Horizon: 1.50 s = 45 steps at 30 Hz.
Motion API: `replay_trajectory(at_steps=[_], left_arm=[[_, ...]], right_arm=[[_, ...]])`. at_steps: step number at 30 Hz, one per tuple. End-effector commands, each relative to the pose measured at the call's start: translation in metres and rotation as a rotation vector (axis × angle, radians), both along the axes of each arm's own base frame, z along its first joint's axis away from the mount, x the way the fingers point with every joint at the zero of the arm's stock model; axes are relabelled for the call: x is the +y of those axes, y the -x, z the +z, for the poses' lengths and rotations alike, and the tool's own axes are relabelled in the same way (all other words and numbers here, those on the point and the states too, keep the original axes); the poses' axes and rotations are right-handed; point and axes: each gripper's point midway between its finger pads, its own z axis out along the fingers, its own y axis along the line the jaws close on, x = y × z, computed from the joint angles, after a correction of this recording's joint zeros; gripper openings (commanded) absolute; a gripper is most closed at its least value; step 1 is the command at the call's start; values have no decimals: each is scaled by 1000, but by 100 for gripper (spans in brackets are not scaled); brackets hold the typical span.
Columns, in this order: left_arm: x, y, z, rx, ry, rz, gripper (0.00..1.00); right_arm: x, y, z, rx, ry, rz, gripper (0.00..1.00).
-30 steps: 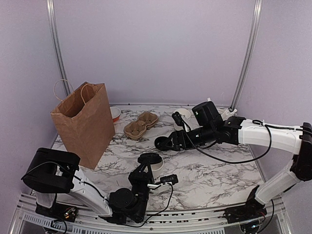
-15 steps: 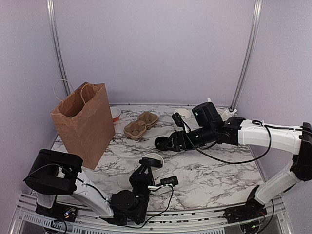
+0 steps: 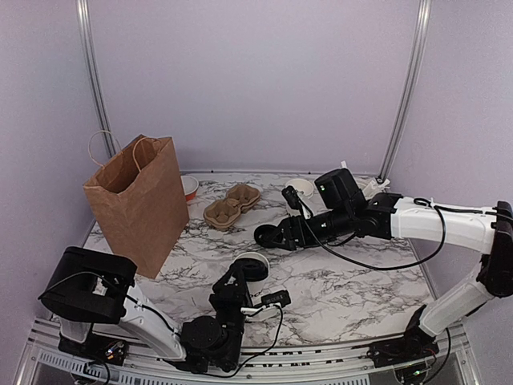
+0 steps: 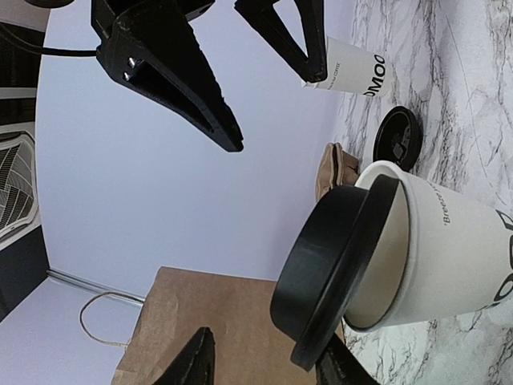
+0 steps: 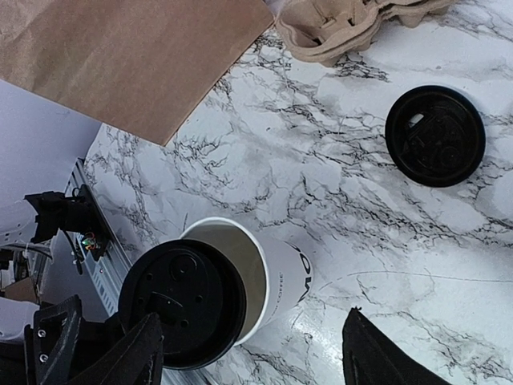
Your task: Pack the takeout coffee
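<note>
The takeout coffee point(image 3: 251, 271) is recorded as a small white paper cup with dark lettering down its side. Its black lid point(image 4: 335, 273) is tipped off the rim and leans against one edge, so the mouth is exposed on the opposite side. What is inside cannot be told. The cup stands upright on the marbled surface point(image 3: 361, 289), near the front edge and left of centre, just beyond the left gripper point(image 4: 264, 353).

The left gripper is seen spread, with a finger on either side of the lid's lower edge and a visible gap on one side. Contact on the other side cannot be told. The right gripper point(image 5: 255, 319) is held above the surface, jaws wide apart, with nothing between them.

A brown paper bag point(image 3: 138, 200) stands upright at the far left, handles up; its contents are hidden. A cardboard cup carrier point(image 3: 232, 204) lies at far centre, wells facing up. A second black lid point(image 5: 435, 135) lies flat near the carrier. A lettered white cup point(image 3: 302, 191) stands right of the carrier. A red-banded bowl point(image 3: 191, 186) is partly hidden behind the bag.
</note>
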Motion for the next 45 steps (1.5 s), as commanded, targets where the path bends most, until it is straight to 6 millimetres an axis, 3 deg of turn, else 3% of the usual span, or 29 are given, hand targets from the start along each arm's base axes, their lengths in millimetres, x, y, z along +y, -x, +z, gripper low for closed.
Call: replay_trajectory(at_steps=[1,23,41,45], left_arm=[[14,3,11,28,157,35,45],[21,3,7,42,167,57,64],[1,6,10,139,225,-39,70],[-5,8,2,250,244,-61,70]], right_arm=[[6,0,-2,-5,-5,8,74],[9,3,1,-5,-10,15,74],[7,3,3,-10,-14,6,74],[8,4,3,-9,-15,7,74]])
